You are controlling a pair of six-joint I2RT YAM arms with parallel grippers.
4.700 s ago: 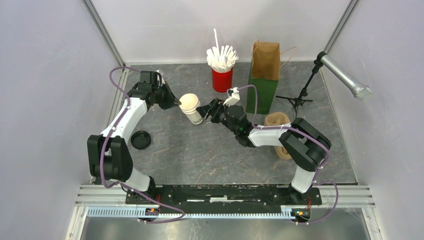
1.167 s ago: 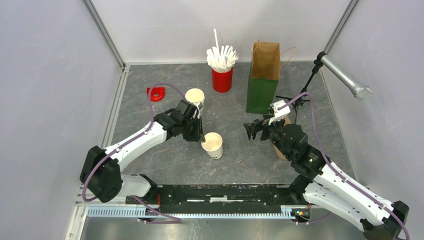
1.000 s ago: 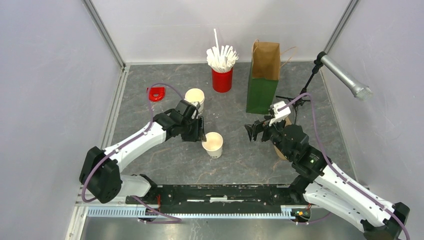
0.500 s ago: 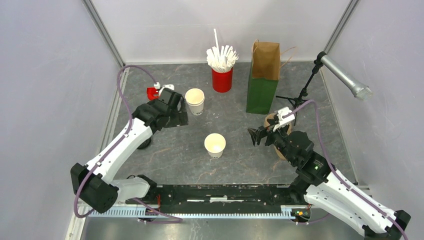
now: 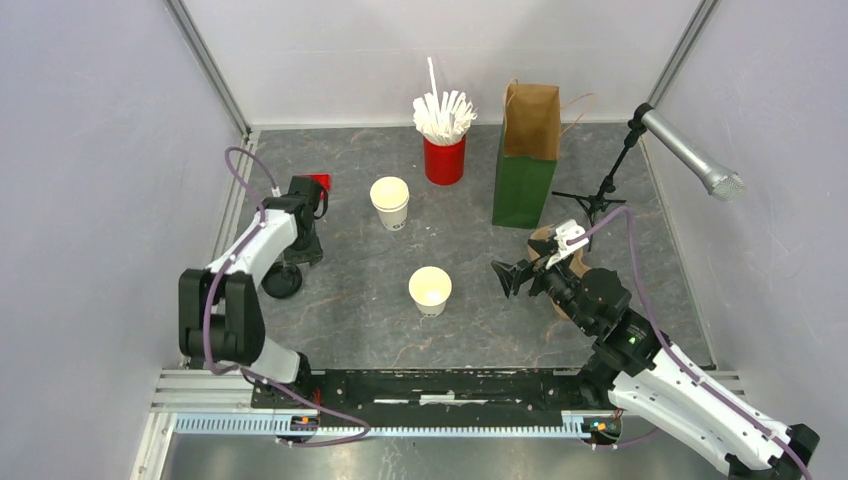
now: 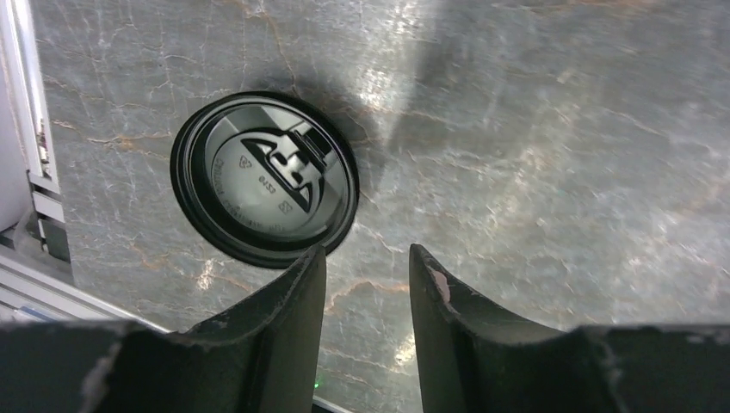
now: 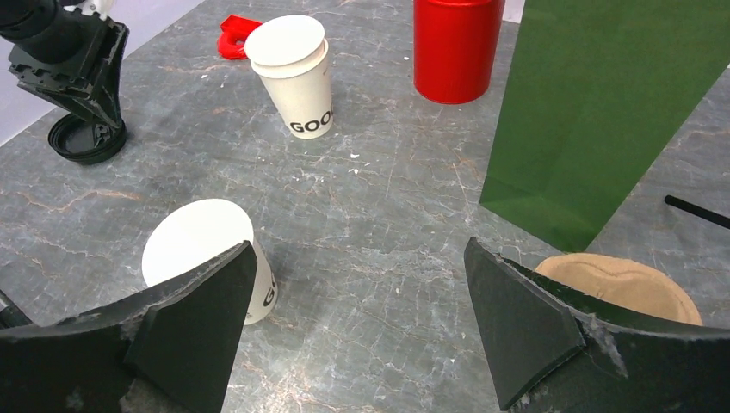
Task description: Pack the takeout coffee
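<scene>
No cup with a lid on it shows in any view. A single cream-white paper cup [image 5: 430, 290] with dark print stands open-topped mid-table; it also shows in the right wrist view [image 7: 202, 249]. A loose black lid [image 5: 282, 281] lies flat at the left. My left gripper [image 5: 297, 258] hangs just above and beside the lid [image 6: 264, 181], open with a narrow gap and empty [image 6: 366, 258]. My right gripper [image 5: 510, 277] is wide open and empty [image 7: 357, 258], to the right of the single cup.
A lidless stack of white cups [image 5: 390, 203] stands behind the single cup. A red holder of white sticks [image 5: 444, 150], a green-and-brown paper bag [image 5: 527, 160], a brown cardboard piece [image 5: 555, 245], a microphone stand [image 5: 690, 150] and a small red object [image 5: 318, 182] stand around.
My left arm has let go of the single cup mid-table and swung left to the black lid. My right gripper has drawn well back to the right and is open.
</scene>
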